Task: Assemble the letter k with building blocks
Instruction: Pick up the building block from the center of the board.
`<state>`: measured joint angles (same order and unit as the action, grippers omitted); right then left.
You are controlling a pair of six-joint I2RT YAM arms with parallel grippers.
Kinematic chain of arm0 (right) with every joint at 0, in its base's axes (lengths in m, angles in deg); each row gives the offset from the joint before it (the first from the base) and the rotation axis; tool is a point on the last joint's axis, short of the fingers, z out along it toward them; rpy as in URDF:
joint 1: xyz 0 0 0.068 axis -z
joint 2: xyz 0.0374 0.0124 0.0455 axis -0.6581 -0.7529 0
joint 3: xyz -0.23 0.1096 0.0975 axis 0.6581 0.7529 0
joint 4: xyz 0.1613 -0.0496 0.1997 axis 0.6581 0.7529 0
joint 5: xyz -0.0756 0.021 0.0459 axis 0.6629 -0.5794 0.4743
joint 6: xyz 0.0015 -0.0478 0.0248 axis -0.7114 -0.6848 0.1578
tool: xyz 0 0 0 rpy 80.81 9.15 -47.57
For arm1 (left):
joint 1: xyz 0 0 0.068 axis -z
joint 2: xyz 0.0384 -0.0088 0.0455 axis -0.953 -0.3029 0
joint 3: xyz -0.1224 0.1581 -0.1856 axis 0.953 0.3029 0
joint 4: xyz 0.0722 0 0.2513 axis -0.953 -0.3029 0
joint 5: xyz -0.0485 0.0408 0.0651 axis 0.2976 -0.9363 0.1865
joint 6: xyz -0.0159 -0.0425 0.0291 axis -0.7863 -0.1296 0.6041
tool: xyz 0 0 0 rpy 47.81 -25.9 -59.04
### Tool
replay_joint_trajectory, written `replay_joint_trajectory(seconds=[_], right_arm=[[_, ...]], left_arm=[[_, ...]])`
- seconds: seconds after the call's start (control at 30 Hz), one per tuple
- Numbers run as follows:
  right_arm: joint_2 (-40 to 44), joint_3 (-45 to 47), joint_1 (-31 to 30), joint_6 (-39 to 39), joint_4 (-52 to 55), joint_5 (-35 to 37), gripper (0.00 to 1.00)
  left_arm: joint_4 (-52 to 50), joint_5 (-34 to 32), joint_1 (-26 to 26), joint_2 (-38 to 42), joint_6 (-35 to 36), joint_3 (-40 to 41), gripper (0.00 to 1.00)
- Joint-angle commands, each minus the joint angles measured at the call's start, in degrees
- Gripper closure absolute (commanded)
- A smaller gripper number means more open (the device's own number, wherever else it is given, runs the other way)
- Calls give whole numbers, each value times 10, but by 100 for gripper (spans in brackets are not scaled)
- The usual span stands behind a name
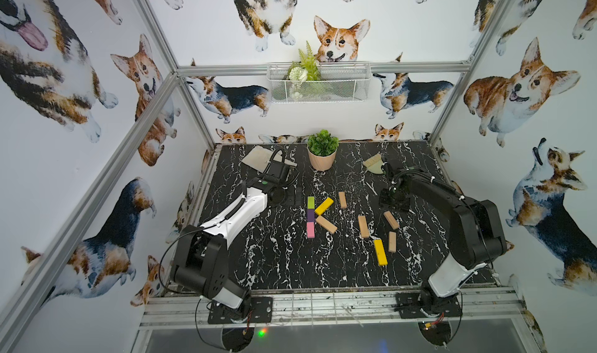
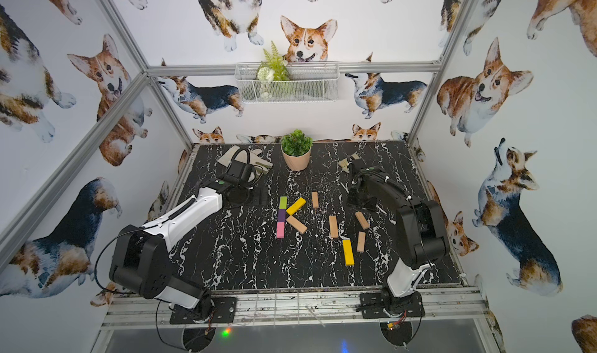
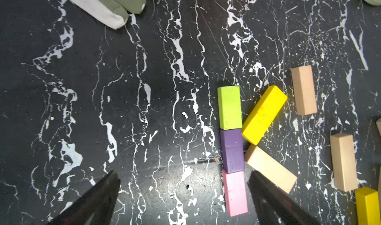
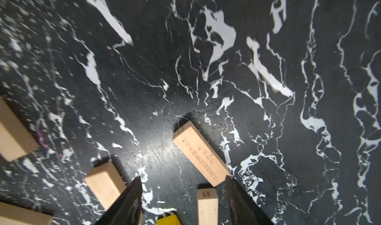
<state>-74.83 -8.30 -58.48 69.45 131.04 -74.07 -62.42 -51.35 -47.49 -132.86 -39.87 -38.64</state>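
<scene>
5 tan blocks point(image 1: 363, 226), 2 yellow point(image 1: 324, 206), 1 each green point(image 1: 310, 201), purple point(image 1: 310, 215), pink point(image 1: 310, 230); left gripper point(image 3: 183, 174), right gripper point(image 4: 182, 177) spread.

Likely lab cell, aluminium frame point(image 1: 226, 69), corgi walls point(image 1: 339, 41)

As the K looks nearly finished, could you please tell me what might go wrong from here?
The open left gripper hangs near the pink rectangular block and the plain tan wooden diagonal block; a careless move could knock them askew. The right gripper hangs by the engraved tan wooden block; sweeping sideways might shove it away.
</scene>
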Motion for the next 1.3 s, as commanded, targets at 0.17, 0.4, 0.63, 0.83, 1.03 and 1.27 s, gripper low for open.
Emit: replay_joint_trajectory(seconds=[0.17, 0.4, 0.63, 0.83, 1.03, 1.27], right_arm=[[41, 66, 5, 14, -11, 32, 32], [227, 143, 67, 80, -85, 67, 28], [396, 186, 97, 125, -78, 142, 26], [556, 233, 109, 183, -100, 196, 27], [595, 228, 110, 191, -78, 216, 27], [596, 232, 111, 195, -76, 204, 27]], left_arm=[[-11, -12, 126, -39, -66, -44, 0], [-32, -31, 257, -167, -89, -171, 0], [-106, -54, 360, -326, -74, -365, 2], [-164, -72, 428, -418, -59, -487, 3], [-214, -86, 467, -493, -45, -585, 5], [-262, -111, 488, -558, -31, -678, 5]])
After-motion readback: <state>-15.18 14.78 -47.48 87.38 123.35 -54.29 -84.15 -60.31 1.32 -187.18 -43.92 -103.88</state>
